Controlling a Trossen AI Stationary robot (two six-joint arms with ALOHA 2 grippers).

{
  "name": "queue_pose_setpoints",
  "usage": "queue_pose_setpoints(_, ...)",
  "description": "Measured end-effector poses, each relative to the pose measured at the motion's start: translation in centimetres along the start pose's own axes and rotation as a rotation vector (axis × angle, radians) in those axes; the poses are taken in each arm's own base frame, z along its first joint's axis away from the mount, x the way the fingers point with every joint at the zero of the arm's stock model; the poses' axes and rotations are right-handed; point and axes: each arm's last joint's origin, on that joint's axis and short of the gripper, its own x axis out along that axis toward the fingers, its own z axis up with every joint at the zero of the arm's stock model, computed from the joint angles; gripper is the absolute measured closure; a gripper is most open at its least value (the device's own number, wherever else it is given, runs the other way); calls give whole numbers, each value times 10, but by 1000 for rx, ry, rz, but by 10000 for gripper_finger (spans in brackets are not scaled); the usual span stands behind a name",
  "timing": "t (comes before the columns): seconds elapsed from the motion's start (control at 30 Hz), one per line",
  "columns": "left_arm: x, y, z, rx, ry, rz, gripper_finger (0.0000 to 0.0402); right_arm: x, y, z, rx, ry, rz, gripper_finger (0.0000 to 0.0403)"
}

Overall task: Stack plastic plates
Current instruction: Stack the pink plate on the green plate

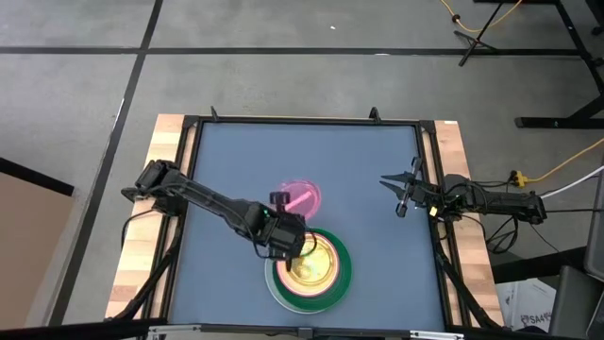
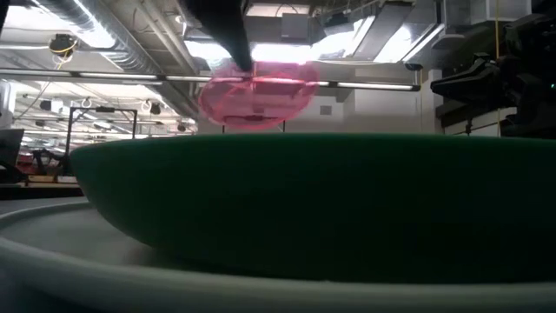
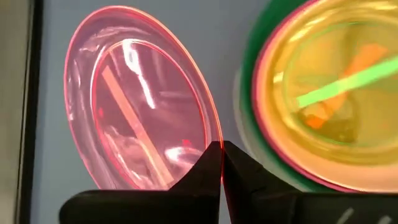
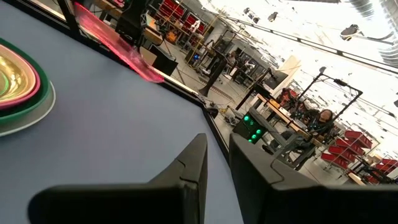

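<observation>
My left gripper (image 3: 222, 152) is shut on a translucent magenta plate (image 3: 143, 106), held in the air just beyond the stack; in the high view the plate (image 1: 302, 198) shows tilted, above the table's middle. The stack (image 1: 309, 268) stands near the table's front edge: a large white plate (image 1: 276, 289) at the bottom, a dark green plate (image 3: 255, 81) on it, then a pink plate (image 3: 264, 118), a cream plate (image 3: 336, 124), and a translucent yellow plate inside. My right gripper (image 1: 396, 194) is open and empty by the right edge. My left gripper pinches the magenta plate's rim (image 3: 215, 138) between its two fingers, at their free ends. The plate is lifted clear of the table and tilted. In the low view it (image 2: 256, 91) hangs under the dark finger (image 2: 228, 35), which comes down from above.
The blue-grey table top (image 1: 349, 161) has a raised black frame (image 1: 302, 120) and wooden side strips (image 1: 156, 189). The dark green plate (image 2: 304, 209) and the white plate's rim (image 2: 87, 252) fill the low view. Bare table lies to the far side and right of the stack.
</observation>
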Motion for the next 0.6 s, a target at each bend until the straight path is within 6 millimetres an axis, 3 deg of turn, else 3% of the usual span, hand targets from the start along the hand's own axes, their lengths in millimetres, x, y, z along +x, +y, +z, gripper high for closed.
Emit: queue_pose_setpoints(0.6, -35, -66, -4, 572, -213, -182, 401, 0, 0, 0, 0, 0, 0, 341)
